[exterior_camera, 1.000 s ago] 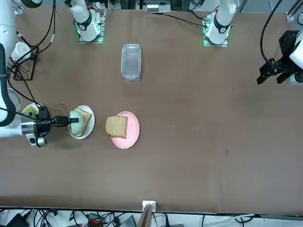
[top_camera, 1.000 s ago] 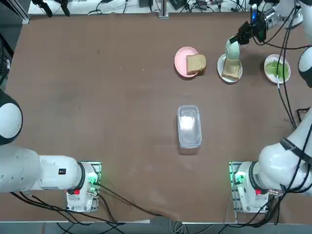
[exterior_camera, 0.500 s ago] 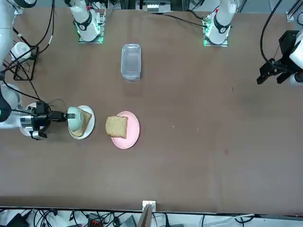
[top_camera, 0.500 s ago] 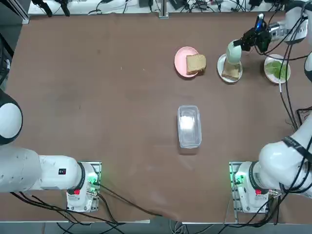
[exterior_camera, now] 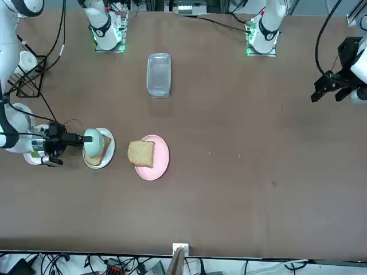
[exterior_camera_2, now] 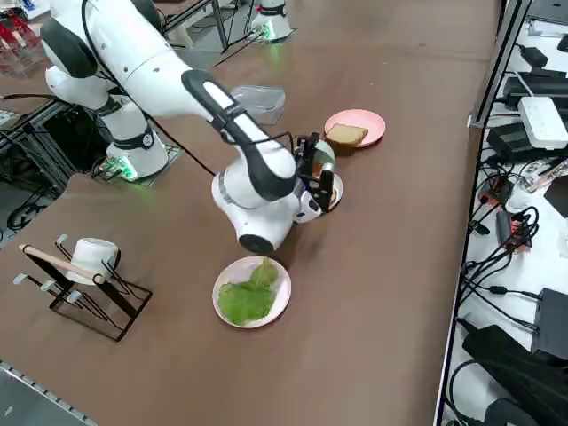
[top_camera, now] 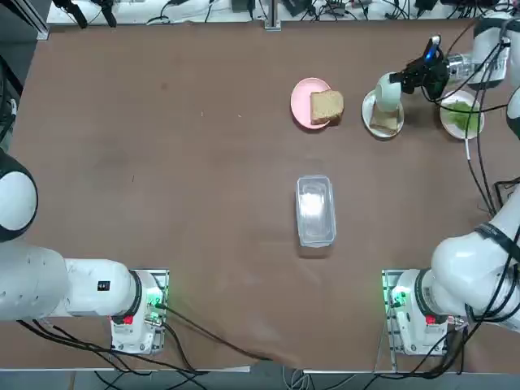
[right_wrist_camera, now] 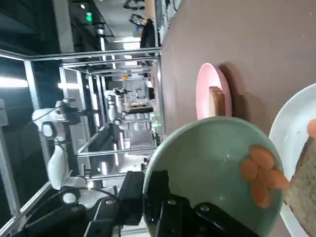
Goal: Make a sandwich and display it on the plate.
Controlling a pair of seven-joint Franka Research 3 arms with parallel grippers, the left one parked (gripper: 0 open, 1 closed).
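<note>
My right gripper (top_camera: 404, 79) is shut on the rim of a pale-green bowl (top_camera: 388, 90), held tipped on its side over the white plate (top_camera: 370, 103). One tan bread slice (top_camera: 383, 121) lies on that plate. In the wrist view, small orange pieces (right_wrist_camera: 259, 173) sit low in the tipped bowl (right_wrist_camera: 207, 158), beside the bread slice (right_wrist_camera: 307, 183) and the plate's rim (right_wrist_camera: 291, 128). From the front, the bowl (exterior_camera: 93, 141) covers the left part of the plate (exterior_camera: 108, 153). No stacked sandwich is in view.
A pink plate (top_camera: 305, 101) with a second bread slice (top_camera: 327, 106) sits left of the white plate. A plate of green lettuce (top_camera: 461, 114) lies to its right. A clear lidded container (top_camera: 315, 210) stands mid-table. A wire rack with a cup (exterior_camera_2: 84, 266) stands off the robot's right.
My wrist has swung right and a little toward the robot's side. The bowl has stayed over the white plate and has tipped more upright on its side.
</note>
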